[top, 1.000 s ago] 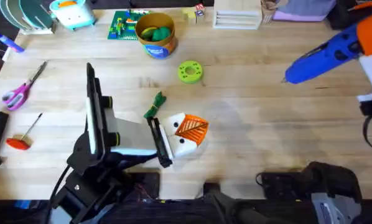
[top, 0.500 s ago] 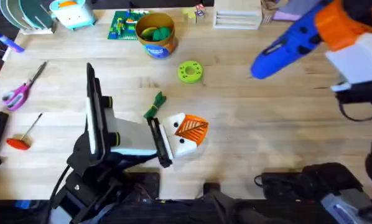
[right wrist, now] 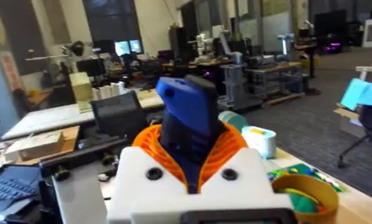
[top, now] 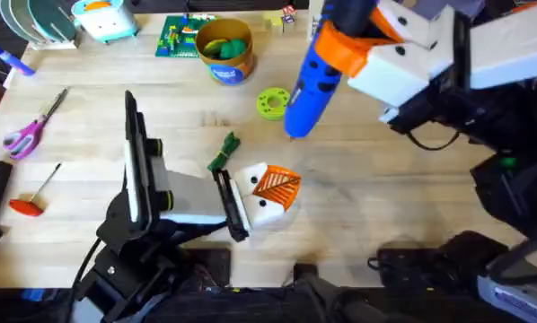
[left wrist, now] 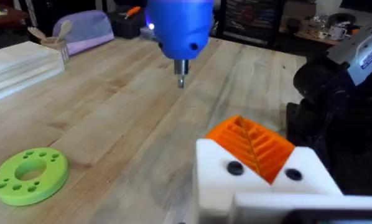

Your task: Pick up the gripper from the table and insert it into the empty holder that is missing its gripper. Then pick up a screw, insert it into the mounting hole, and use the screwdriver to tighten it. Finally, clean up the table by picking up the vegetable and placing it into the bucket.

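My left gripper (top: 242,208) lies low on the table, shut on nothing. The orange ribbed gripper (top: 277,184) (left wrist: 254,144) sits in the holder. A dark mounting hole (left wrist: 234,168) shows in its face. My right gripper (top: 340,49) (right wrist: 189,142) is shut on the blue screwdriver (top: 309,85) (left wrist: 180,25) (right wrist: 186,112). It hangs tilted above the table, and its bit (left wrist: 181,74) points down, beyond the holder. The green vegetable (top: 224,152) lies just behind the holder. The orange bucket (top: 237,67) (right wrist: 310,186) stands at the back with toy food in it.
A lime-green ring (top: 273,103) (left wrist: 29,174) lies next to the screwdriver's tip. Scissors (top: 30,130) and a red-handled tool (top: 30,202) lie at the left. Boxes and toys line the far edge. Bare wood stretches to the right of the holder.
The right arm has swung the screwdriver from the far right edge leftward to the table's middle, and its tip now points down near the green ring. The left arm and holder have not moved.
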### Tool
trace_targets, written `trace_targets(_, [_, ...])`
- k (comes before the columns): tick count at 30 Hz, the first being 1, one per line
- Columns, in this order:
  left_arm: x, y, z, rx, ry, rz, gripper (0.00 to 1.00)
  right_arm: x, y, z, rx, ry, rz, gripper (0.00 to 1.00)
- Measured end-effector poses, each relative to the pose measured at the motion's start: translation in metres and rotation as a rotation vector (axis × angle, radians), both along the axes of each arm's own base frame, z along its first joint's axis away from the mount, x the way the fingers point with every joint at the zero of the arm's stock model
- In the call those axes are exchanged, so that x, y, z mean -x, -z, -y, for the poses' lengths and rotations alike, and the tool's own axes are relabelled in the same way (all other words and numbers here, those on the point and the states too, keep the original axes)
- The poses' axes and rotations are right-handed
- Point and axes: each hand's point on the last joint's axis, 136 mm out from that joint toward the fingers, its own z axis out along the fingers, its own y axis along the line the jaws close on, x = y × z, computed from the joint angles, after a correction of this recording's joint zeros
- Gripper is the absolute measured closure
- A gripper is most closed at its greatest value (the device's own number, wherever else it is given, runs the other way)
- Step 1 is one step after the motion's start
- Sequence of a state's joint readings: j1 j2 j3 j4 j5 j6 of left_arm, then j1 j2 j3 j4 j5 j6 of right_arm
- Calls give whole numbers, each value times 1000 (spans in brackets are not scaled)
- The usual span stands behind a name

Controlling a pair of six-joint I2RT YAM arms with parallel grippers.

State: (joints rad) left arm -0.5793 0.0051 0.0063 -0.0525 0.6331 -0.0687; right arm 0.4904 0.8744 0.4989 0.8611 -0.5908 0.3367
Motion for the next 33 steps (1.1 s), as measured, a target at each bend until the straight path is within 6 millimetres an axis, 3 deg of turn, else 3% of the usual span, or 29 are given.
trace_targets(9, [0,0,0,0,0,0,993,28,-24,-35,-41,-146,61,927])
trace_targets(15, [0,0,0,0,0,0,993,40,-12,-60,-22,-229,26,927])
trace_targets(33, [0,0,0,0,0,0,993,42,-1,-66,10,-254,-15,927])
